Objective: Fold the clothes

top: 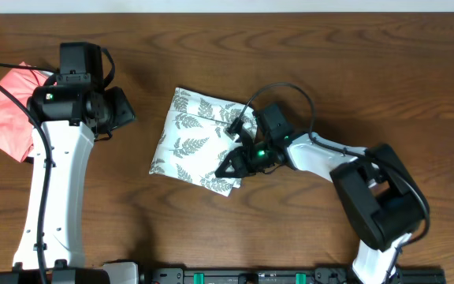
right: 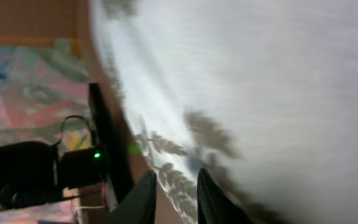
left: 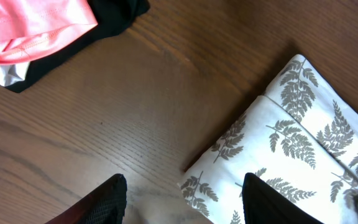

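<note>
The dress (top: pixel 195 142) lay folded into a compact rectangle at frame centre on the wooden table (top: pixel 329 55). The right gripper (top: pixel 236 162) sat at its lower right edge; whether it was clenched could not be determined. The left gripper (top: pixel 123 110) hung released, upper left. Thin, limp fabric likely called for slow, low pressing to keep the layers aligned.

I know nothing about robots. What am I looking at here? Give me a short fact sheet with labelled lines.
dress: fern print, folded into a compact packet, middle of the table
left pincer: open, empty, over bare wood just left of the dress
right pincer: at the dress's right edge; grip unclear
pink garment: far left, partly under the left arm
black garment: partly beneath the pink one
</note>
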`<state>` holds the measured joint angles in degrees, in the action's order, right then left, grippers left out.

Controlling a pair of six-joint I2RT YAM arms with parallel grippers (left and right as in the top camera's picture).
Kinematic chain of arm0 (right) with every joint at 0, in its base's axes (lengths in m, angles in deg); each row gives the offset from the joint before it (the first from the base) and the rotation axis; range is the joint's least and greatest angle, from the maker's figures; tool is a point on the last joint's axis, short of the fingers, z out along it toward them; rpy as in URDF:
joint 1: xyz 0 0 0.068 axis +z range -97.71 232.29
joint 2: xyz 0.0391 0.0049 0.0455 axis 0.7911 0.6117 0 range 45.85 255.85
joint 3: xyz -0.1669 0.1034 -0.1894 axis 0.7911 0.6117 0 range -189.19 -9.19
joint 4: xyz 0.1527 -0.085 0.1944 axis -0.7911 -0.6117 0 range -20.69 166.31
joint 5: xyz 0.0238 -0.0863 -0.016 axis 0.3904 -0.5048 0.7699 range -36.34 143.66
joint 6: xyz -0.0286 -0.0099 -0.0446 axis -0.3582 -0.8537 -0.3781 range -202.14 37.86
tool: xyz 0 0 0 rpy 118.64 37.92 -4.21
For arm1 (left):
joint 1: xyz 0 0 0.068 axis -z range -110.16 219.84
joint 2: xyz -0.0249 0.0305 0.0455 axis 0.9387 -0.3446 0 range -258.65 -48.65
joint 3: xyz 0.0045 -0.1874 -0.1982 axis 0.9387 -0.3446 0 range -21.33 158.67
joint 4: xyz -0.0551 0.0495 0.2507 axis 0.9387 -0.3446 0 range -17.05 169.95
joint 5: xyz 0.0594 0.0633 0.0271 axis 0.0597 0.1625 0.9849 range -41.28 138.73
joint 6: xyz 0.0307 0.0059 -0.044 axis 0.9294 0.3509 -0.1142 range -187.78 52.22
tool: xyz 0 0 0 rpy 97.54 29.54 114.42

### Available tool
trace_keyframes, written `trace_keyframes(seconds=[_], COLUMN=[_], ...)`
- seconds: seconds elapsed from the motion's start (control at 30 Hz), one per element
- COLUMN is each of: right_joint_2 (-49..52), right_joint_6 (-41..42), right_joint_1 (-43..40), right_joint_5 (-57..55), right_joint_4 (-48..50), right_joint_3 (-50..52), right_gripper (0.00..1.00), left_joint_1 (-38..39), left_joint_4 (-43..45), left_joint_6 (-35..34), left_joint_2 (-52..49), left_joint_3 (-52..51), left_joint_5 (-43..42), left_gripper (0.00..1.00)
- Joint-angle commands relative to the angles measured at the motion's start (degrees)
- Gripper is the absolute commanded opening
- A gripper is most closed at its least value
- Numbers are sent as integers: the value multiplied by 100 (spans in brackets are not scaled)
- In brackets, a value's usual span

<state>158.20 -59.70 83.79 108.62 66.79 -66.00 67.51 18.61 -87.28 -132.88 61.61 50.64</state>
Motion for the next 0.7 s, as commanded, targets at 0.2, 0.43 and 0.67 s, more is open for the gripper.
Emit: trace_keyframes(seconds=[0.2,0.43,0.67], right_joint_2=[372,-181,-1456], right_joint_6=[299,205,-20], right_joint_1=[-15,68,-210], right_joint_5=[-363,660,-160], right_joint_4=[216,868,1399], right_joint_3=[37,-98,-470], right_gripper=[23,26,32], left_joint_1=[-24,-24,-24], left_joint_4=[-13,-13,-13], left_joint_6=[-31,-28,-28], left_joint_2=[-55,-55,-55], left_joint_3=[-33,-33,-33], left_joint_5=[48,48,48], left_gripper=[60,65,65])
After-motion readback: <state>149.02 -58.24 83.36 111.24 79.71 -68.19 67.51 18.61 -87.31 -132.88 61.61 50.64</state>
